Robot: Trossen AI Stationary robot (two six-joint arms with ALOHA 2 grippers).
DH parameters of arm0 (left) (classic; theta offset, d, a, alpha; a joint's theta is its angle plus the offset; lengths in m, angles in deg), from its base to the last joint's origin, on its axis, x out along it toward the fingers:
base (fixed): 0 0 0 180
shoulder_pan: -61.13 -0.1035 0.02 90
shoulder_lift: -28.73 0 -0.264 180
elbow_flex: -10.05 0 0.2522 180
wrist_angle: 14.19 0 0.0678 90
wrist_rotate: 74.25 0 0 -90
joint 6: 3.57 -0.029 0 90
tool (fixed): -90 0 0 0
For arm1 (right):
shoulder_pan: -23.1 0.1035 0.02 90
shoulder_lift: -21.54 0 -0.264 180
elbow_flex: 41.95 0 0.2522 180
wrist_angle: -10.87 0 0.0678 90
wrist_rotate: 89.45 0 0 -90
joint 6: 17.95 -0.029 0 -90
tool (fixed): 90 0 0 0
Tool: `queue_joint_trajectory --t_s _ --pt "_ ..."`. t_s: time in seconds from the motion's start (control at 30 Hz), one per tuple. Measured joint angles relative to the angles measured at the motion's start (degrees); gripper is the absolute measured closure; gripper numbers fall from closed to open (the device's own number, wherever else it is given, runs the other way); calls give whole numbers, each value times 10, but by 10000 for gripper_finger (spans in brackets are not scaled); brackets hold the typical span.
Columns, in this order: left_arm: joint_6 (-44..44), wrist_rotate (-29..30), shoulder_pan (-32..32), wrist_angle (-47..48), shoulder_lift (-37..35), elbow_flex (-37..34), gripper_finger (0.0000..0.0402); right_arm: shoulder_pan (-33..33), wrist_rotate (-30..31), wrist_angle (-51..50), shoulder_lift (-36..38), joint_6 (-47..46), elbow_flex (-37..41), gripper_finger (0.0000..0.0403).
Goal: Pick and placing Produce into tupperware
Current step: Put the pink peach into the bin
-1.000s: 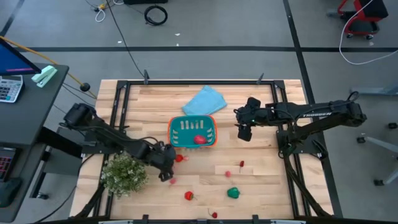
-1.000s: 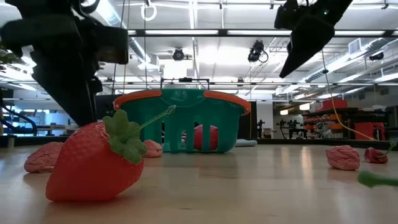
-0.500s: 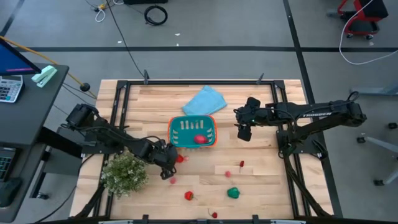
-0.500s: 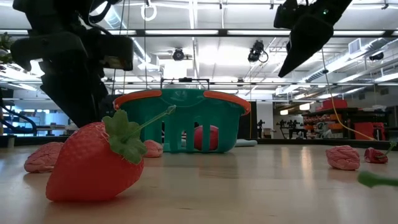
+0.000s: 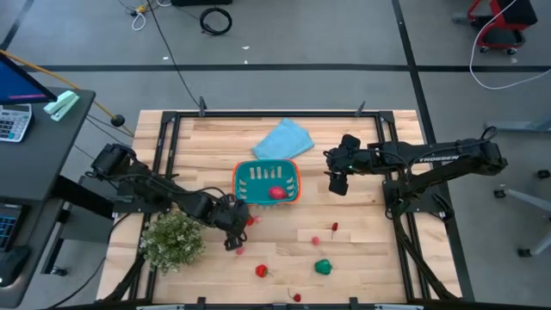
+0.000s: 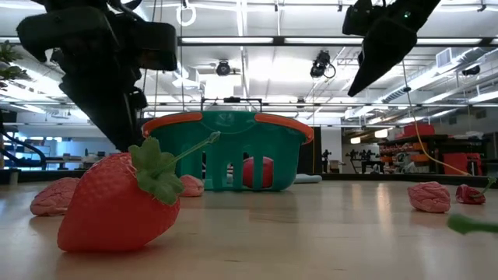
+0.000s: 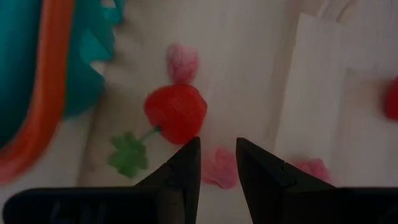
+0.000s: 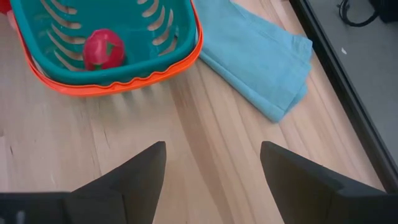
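The left tool point(image 5: 231, 239) hangs just past the basket's point(image 5: 267, 182) near-left corner, fingers point(image 7: 186, 168) slightly apart and holding nothing, with a red strawberry point(image 7: 176, 112) and a pink piece point(image 7: 219, 168) just ahead of them. The right tool point(image 5: 337, 182) hovers beside the basket's right end, fingers point(image 8: 134, 177) spread wide and empty. One red piece point(image 8: 103, 49) lies inside the basket; other pieces point(image 5: 262, 270) sit scattered toward the table's point(image 5: 362, 241) near edge.

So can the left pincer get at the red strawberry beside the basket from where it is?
Probably yes: the left pincer hangs open over the strawberry, nothing between them; the basket stands just beside it.
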Motion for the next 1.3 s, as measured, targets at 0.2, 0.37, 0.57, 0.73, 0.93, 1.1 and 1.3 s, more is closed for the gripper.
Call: queue_joint_trajectory --t_s 0.2,0.37,0.57,0.73,0.93,1.1,1.3 --pt "26 -10 15 -1 0 -3 294 0 0 0 0 0 0 133" --pt "27 -10 15 3 3 -3 294 0 0 0 0 0 0 133" --pt "26 -10 16 7 45 -3 294 0 0 0 0 0 0 133" --pt "26 -10 15 2 55 -1 294 0 0 0 0 0 0 133" --pt "23 -10 14 0 56 -2 299 0 0 1 0 0 0 133" --pt "20 -9 14 -2 56 -2 352 0 0 1 0 0 0 133" --pt "-37 1 15 -92 51 -4 388 0 0 2 0 0 0 133"
